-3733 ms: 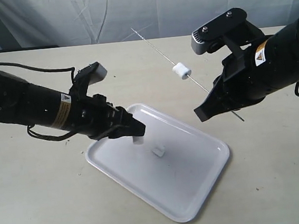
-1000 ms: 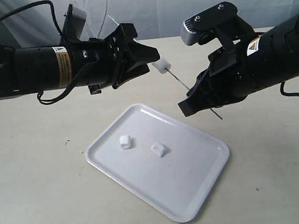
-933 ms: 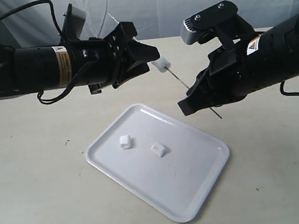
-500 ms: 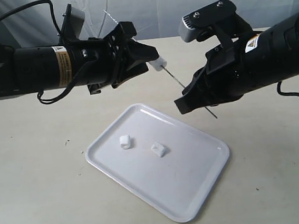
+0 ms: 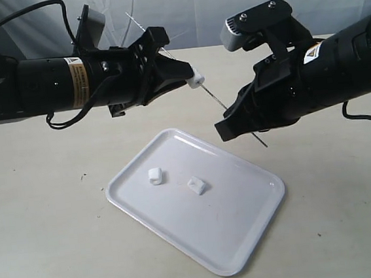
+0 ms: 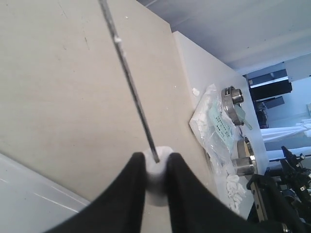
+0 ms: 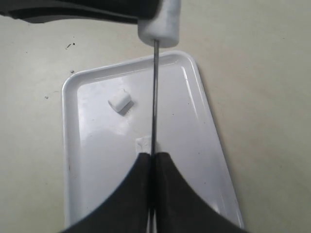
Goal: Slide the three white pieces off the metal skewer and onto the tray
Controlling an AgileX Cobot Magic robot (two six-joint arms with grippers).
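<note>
One white piece (image 5: 196,81) is still threaded on the metal skewer (image 5: 225,107), which slants in the air above the tray (image 5: 247,238). My left gripper (image 5: 190,79) is shut on that piece (image 6: 156,167), with the skewer (image 6: 130,81) running out past it. My right gripper (image 5: 227,127) is shut on the skewer's lower part (image 7: 154,102), black fingertips pinched on the rod (image 7: 153,158). Two other white pieces lie loose on the tray (image 7: 70,145): one (image 5: 155,176) towards its left, one (image 5: 196,185) near the middle. The piece on the skewer shows in the right wrist view too (image 7: 160,22).
The tray rests on a beige table (image 5: 44,244) in front of a pale cloth backdrop. In the left wrist view a clear plastic bag (image 6: 216,121), metal fittings (image 6: 233,97) and spare white pieces (image 6: 235,187) lie beyond the table edge.
Since 3.7 s ago a second piece has landed on the tray and my left gripper has risen and closed on the last piece. Over the last second my right arm shifted slightly left with the skewer.
</note>
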